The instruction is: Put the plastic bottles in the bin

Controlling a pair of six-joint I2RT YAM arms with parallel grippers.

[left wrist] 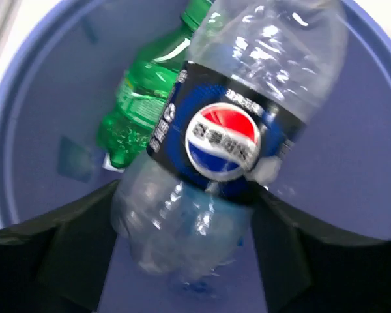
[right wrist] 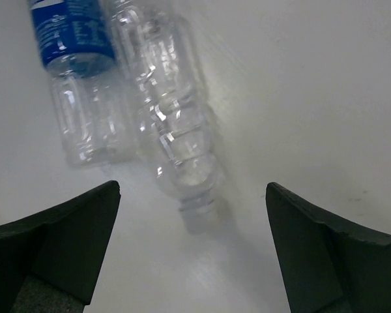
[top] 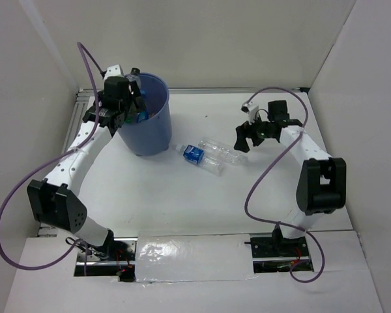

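Left claw point(top: 120, 107): I'm holding it over the rim of the bin point(top: 148, 134). Its jaws are standing wide with the Pepsi bottle point(left wrist: 221, 140) slanting between them. I cannot tell whether they're pinching it or letting it go, as the bottle's lower end is blurring.
In the bin: I'm seeing a green bottle point(left wrist: 140, 98) leaning against the inside wall, beneath the Pepsi one.
Right claw point(right wrist: 190, 195): it's gaping fully, carrying nothing, and hanging just above the table point(top: 182, 208).
Waiting on the table: a clear bottle point(right wrist: 179, 143) and a blue-labelled bottle point(right wrist: 75, 78) are lying side by side between the bin and the right claw.
Which way: the clear one is lying straight ahead of the right claw, its mouth end pointing at it. The blue-labelled one is sitting beyond it, toward the bin.
Long axis: it's running away from the claw, nearly square to the line between the fingers, so I'm judging the jaws would straddle its width as they are.
Nearer arm: the right, clearly, since the left is occupied at the bin.
Watching for: the neighbour is lying so close that a descending finger could be nudging it.
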